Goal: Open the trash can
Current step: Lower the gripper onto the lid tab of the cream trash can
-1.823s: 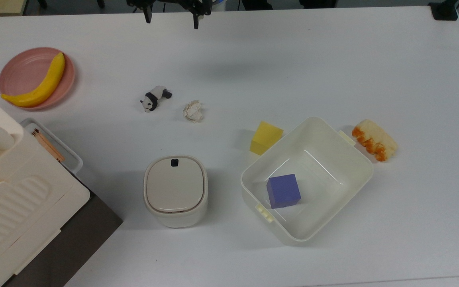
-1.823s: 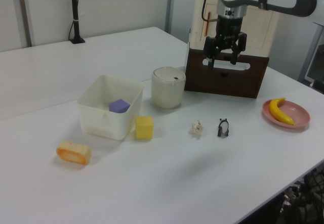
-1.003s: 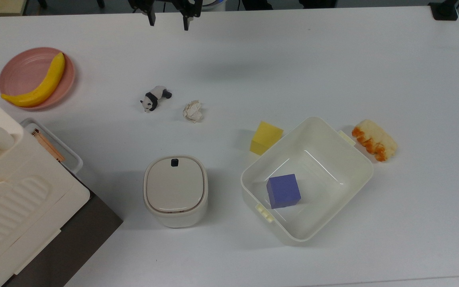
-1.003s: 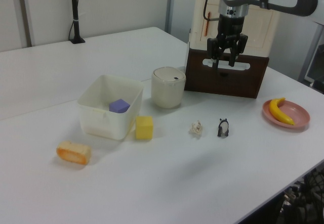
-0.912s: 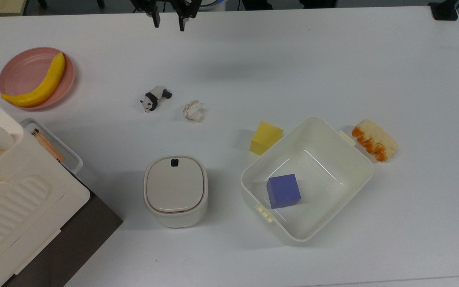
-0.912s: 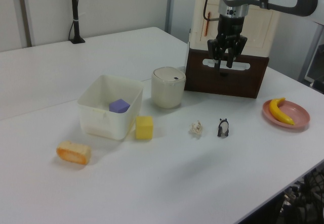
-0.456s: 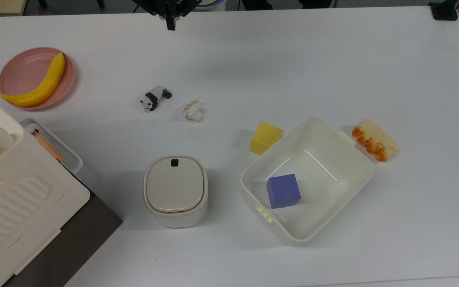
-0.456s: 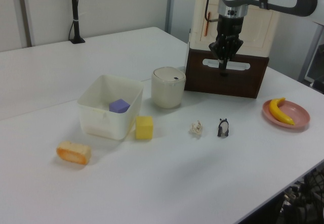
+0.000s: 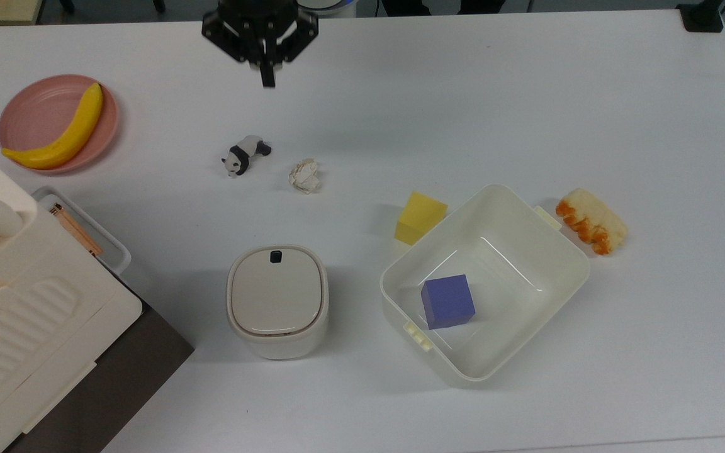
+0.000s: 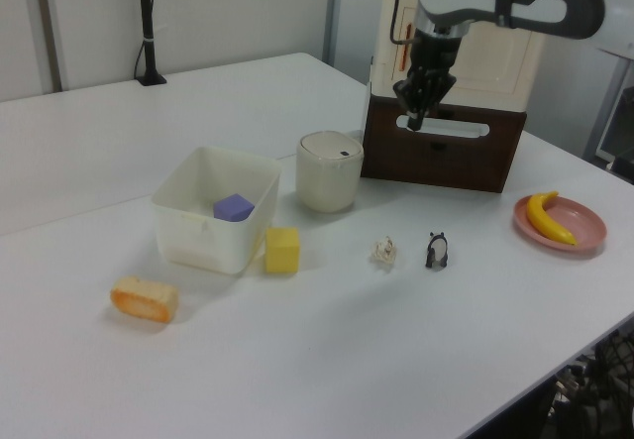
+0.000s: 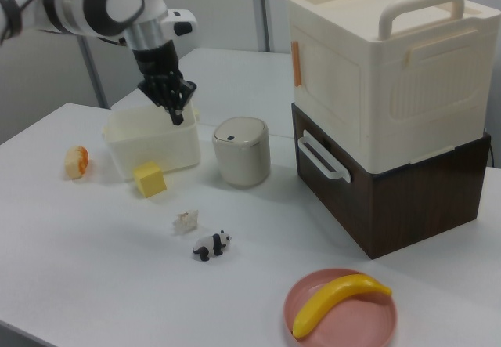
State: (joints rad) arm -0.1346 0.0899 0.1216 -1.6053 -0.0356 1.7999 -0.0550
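Since the earlier frames the end effector [image 9: 267,80] has drawn its fingers together and come down toward the trash can [image 9: 277,301], which stands lid-shut on the tabletop [image 9: 526,94] between the dark-based box [image 10: 443,147] and the tub [image 9: 485,283]. Its button [image 9: 275,255] is small: a slightly offset press could land on the lid and miss it, or shove the light bin sideways.

One bin [image 9: 277,301], one tub [image 9: 513,233], two cubes, yellow [image 9: 420,218] and purple [image 9: 447,301], one panda [image 9: 245,155], one paper wad [image 9: 305,175], one banana [image 9: 60,131], one plate [image 9: 26,116], one bread piece [image 9: 591,221], two stacked boxes [image 11: 387,73].
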